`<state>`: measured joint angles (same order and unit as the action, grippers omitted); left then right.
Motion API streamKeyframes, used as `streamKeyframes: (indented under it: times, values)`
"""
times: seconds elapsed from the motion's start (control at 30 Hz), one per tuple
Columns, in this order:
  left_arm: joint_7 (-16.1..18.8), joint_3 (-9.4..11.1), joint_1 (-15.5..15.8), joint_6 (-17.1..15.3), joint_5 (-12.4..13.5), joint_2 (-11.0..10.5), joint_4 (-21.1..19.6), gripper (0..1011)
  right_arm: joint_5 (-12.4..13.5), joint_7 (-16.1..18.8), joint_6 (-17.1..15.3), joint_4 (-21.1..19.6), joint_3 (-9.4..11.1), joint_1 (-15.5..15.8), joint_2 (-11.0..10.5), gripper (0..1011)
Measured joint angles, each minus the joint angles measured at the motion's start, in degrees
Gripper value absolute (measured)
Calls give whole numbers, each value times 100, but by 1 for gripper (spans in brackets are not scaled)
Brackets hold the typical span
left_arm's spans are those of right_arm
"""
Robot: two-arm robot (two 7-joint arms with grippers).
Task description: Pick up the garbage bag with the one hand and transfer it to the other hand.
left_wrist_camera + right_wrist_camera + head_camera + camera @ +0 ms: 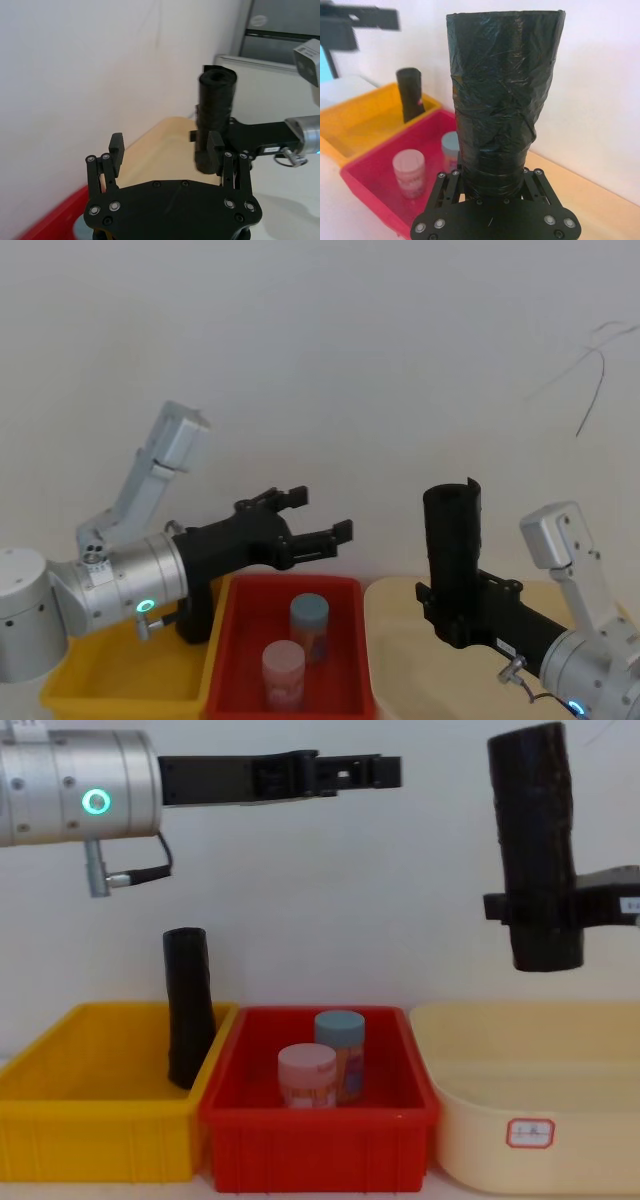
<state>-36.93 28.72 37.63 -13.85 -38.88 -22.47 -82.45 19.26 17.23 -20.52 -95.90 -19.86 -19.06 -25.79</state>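
Above tub [590, 1140], right tool [448, 602] grips garbage bag [535, 850].

Tbl [342, 217], yellow bin [90, 1140], red bin [315, 1152], cream tub [465, 1145]

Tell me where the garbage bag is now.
Chest view: the garbage bag is held roughly upright in the right gripper, high above the cream tub on the robot's right, apart from the open left gripper over the red bin.

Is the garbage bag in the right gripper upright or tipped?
Upright, leaning slightly: the garbage bag stands in the right gripper above the cream bin; the left gripper hovers open above the red bin.
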Motion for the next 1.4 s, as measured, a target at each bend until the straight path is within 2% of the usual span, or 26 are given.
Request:
streamKeyframes:
  times: [0.33,0.47,0.53,0.6,0.73,0.8,0.87,0.97,1.07,1.4]
  values:
    - [625,-251,-265,53,41,-208,-173,1001,-172,3,-179,222,-3,-134,-96,476]
    - [775,-309,-324,69,57,-257,-205,1002,-212,6,-223,282,-8,-166,-117,481]
    - [825,-327,-342,76,62,-274,-214,1001,-227,8,-241,308,-9,-179,-127,552]
    - [882,-348,-364,83,70,-293,-224,1001,-239,11,-255,325,-11,-188,-132,581]
    - [963,-381,-397,91,78,-320,-240,1001,-266,15,-280,361,-13,-209,-145,741]
    - [1001,-395,-410,95,81,-334,-249,1002,-273,16,-287,370,-14,-212,-148,768]
    - [1021,-405,-419,98,83,-341,-254,1002,-281,19,-299,382,-16,-222,-154,845]
    - [1058,-415,-431,101,85,-352,-259,1001,-292,22,-307,395,-18,-228,-158,893]
    - [1080,-418,-440,106,86,-362,-263,1001,-299,25,-312,405,-19,-235,-161,987]
    - [1199,-409,-566,167,83,-399,-300,1001,-313,30,-325,424,-19,-245,-166,1001]
